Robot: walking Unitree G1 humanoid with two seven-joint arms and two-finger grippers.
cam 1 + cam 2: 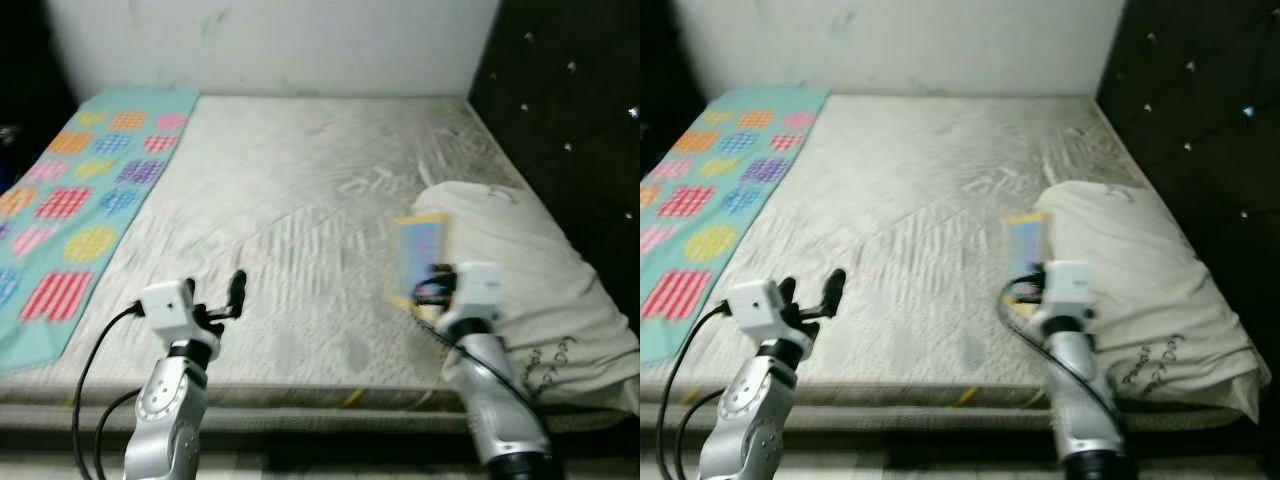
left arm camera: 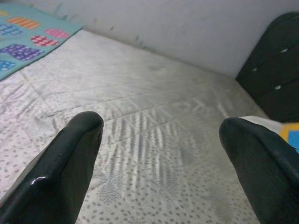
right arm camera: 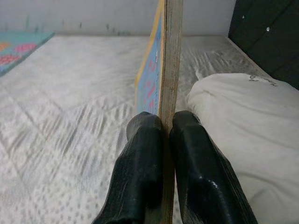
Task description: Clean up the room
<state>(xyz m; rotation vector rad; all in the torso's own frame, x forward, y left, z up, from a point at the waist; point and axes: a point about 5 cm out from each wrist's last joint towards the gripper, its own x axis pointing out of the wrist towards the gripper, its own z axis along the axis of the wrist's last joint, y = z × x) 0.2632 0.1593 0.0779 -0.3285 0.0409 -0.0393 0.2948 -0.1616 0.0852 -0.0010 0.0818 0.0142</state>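
Note:
A thin flat board with a yellow edge and a blue face with pink marks (image 1: 420, 255) stands on edge above the grey mattress (image 1: 300, 200), beside a white pillow (image 1: 520, 270). My right gripper (image 3: 167, 126) is shut on the board's near, upright edge (image 3: 168, 56), its two black fingers (image 3: 145, 158) pressed flat on either side. My left gripper (image 1: 222, 295) hovers over the front of the mattress with its fingers (image 2: 70, 158) spread wide and nothing between them.
A turquoise blanket with coloured patches (image 1: 80, 180) covers the left side of the bed. A dark tufted headboard (image 1: 570, 110) runs along the right, a pale wall (image 1: 270, 40) lies beyond. The mattress's front edge (image 1: 300, 395) is just before me.

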